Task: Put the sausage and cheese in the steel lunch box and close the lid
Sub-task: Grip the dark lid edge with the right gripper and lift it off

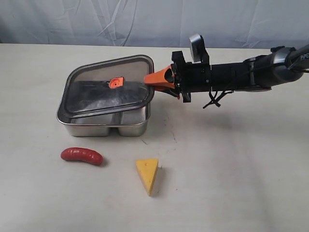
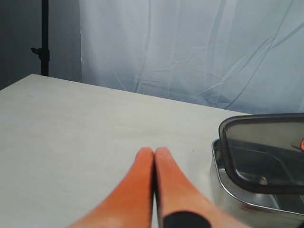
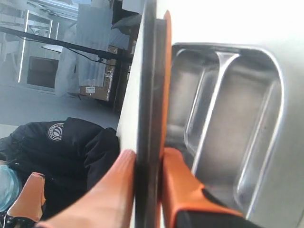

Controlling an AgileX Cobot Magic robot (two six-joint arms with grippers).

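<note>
Lid point(image 1: 108, 89) first: a stiff, dark translucent panel, probably light, with a smooth rim that could slip or swing when pinched at a single spot. Its thin edge is the natural place to take it. The right gripper point(image 1: 148, 80) has it there, at the lid's 3 o'clock edge in the exterior view. The jaws are narrowed onto that rim, one orange finger on each face, as the right wrist view shows.

The lid lies askew and tilted over the steel lunch box point(image 1: 104, 126), whose front compartments show beneath. By my reading, it must come clear before anything goes in.

On the table point(image 1: 231, 159), the sausage point(image 1: 82, 155) lies at 7 o'clock from the box and the cheese point(image 1: 148, 175) at 5 o'clock, both apart from it. The sausage looks glossy and round, apt to roll, and is best pinched across its middle. The cheese wedge offers flat sides.

The left gripper point(image 2: 154, 154) is pressed closed on nothing, with the box close by.
</note>
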